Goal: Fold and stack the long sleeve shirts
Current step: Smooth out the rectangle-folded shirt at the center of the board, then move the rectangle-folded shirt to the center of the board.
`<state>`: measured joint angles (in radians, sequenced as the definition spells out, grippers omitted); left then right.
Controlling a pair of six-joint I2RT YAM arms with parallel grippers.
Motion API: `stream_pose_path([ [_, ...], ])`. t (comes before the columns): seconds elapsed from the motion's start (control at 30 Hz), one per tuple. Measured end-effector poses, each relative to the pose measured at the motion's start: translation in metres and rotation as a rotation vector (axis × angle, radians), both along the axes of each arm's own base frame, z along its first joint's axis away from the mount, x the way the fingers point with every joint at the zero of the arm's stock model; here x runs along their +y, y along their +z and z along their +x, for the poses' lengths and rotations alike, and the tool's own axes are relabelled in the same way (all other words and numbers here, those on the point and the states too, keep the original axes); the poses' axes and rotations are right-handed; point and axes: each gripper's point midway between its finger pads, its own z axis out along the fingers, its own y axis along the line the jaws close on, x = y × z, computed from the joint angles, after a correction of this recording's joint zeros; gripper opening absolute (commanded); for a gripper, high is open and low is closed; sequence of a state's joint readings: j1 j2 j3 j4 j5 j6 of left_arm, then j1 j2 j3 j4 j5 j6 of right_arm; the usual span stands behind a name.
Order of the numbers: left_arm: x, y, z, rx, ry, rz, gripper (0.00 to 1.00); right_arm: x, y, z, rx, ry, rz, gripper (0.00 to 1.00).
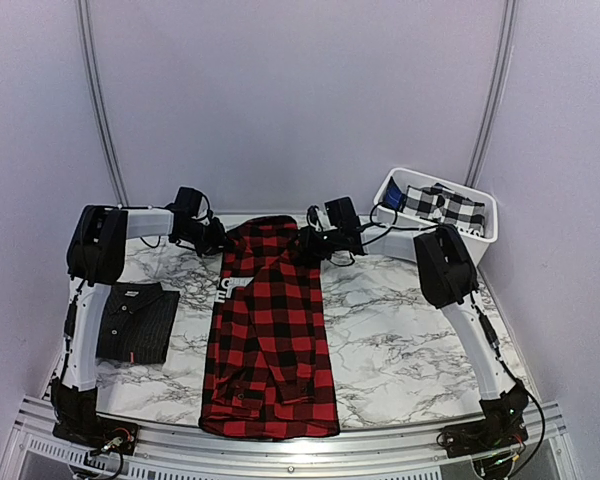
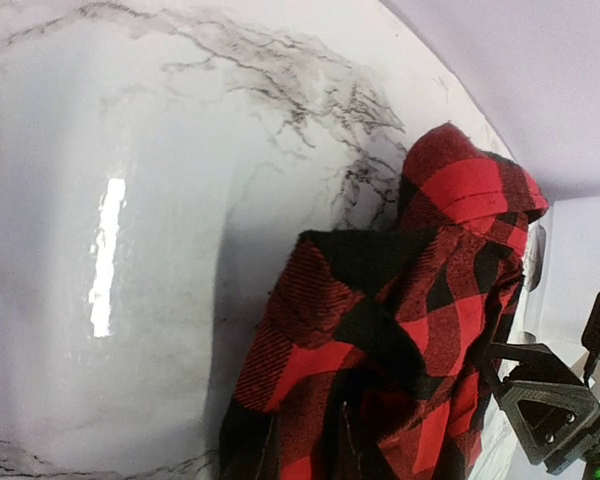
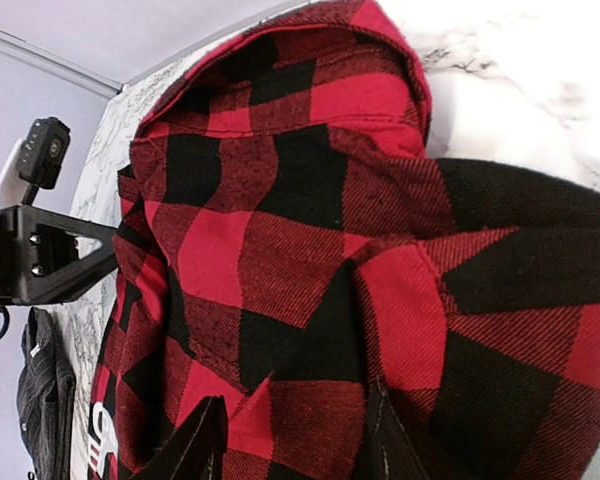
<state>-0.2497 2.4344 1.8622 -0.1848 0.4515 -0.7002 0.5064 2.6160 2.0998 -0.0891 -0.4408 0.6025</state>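
Observation:
The red-and-black flannel shirt (image 1: 270,340) lies folded into a long strip down the middle of the table, with its far end bunched and raised. My left gripper (image 1: 212,238) is opening at the shirt's far left corner, and in the left wrist view the fingertips show against the cloth (image 2: 380,330). My right gripper (image 1: 313,247) is opening at the far right corner. In the right wrist view its fingertips (image 3: 195,445) show spread against the flannel (image 3: 290,260). The black pinstriped shirt (image 1: 135,320) lies folded at the left, with a small red tag at its near edge.
A white basket (image 1: 485,232) holding black-and-white checked cloth stands at the back right corner. The marble tabletop (image 1: 410,320) shows to the right of the flannel. A metal rail (image 1: 280,450) runs along the near edge.

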Motion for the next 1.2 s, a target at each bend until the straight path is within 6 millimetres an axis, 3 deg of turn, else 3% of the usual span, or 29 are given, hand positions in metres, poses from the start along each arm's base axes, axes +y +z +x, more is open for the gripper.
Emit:
stream_pose_path([
  [0.2, -0.016, 0.026, -0.009, -0.053, -0.055, 0.003, 0.29, -0.005, 0.007, -0.008, 0.004, 0.004, -0.022, 0.50],
  [0.27, -0.026, 0.045, -0.024, -0.074, -0.081, 0.009, 0.28, -0.011, 0.017, -0.017, 0.002, 0.002, -0.036, 0.50],
  [0.4, -0.073, 0.088, -0.065, -0.136, -0.184, -0.005, 0.26, -0.026, 0.054, -0.038, -0.028, -0.005, -0.049, 0.50],
  [0.53, -0.117, 0.106, -0.112, -0.159, -0.277, -0.041, 0.22, -0.042, 0.099, -0.064, -0.098, -0.009, -0.041, 0.50],
  [0.63, -0.137, 0.092, -0.138, -0.125, -0.318, -0.059, 0.19, -0.053, 0.112, -0.081, -0.126, -0.010, -0.041, 0.50],
  [0.73, -0.139, 0.069, -0.146, -0.074, -0.314, -0.051, 0.17, -0.064, 0.107, -0.099, -0.117, -0.012, -0.053, 0.50],
  [0.9, -0.129, 0.035, -0.129, -0.038, -0.265, -0.022, 0.15, -0.077, 0.089, -0.125, -0.079, -0.011, -0.081, 0.50],
  [1.07, -0.123, -0.002, -0.108, 0.011, -0.226, -0.007, 0.15, -0.082, 0.086, -0.143, -0.075, 0.001, -0.092, 0.50],
  [1.2, -0.123, -0.003, -0.092, 0.001, -0.210, -0.025, 0.15, -0.084, 0.088, -0.149, -0.087, 0.007, -0.096, 0.50],
])
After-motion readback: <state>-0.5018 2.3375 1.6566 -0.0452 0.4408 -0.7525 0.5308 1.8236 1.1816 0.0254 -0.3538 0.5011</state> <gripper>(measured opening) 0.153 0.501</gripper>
